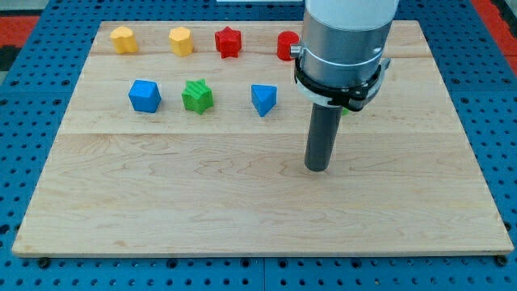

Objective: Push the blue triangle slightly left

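No pincer on rig, only my tip [317,168], at 4 o'clock of blue triangle [263,99], apart. Swing tip to triangle's 3 o'clock, short nudge toward 9, stop before green star [197,96].

A pale wooden board [242,202] is laid on a blue perforated table [32,105]; red surface is seen at the top corners.
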